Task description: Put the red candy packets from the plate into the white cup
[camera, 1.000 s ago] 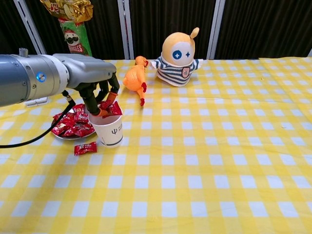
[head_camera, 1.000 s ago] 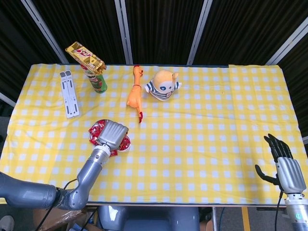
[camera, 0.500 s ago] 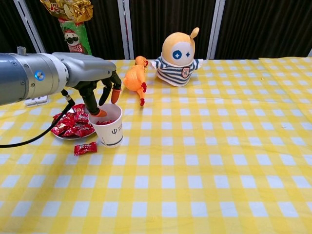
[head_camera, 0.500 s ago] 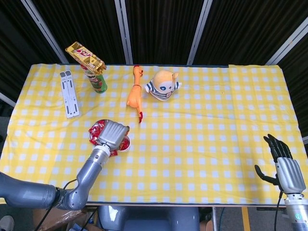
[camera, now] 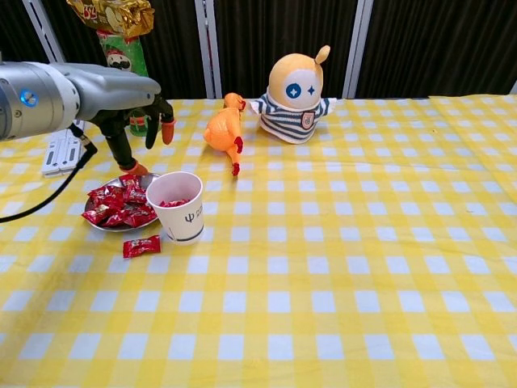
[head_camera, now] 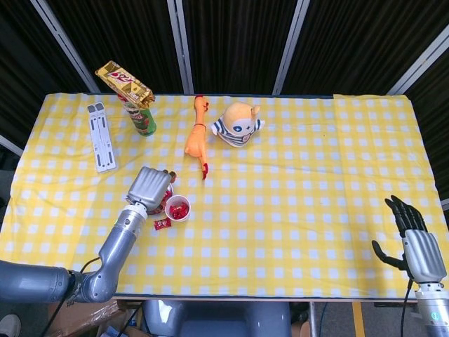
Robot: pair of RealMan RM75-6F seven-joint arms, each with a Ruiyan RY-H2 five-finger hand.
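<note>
The left hand hovers above the plate, fingers spread and holding nothing; its thumb tip sits just over the far edge of the heap. Red candy packets are piled on that plate; the white cup stands upright just beside it on the tabletop, with red packets showing inside; one loose packet lies flat on the yellow checked cloth in front of the plate, touching neither plate nor cup. Off at the near right corner, the right hand hangs above the tabletop, fingers apart, empty. Further back sit an orange rubber chicken, a striped plush toy, a green crisp can with a gold snack bag on top, and a white stand lying flat.
</note>
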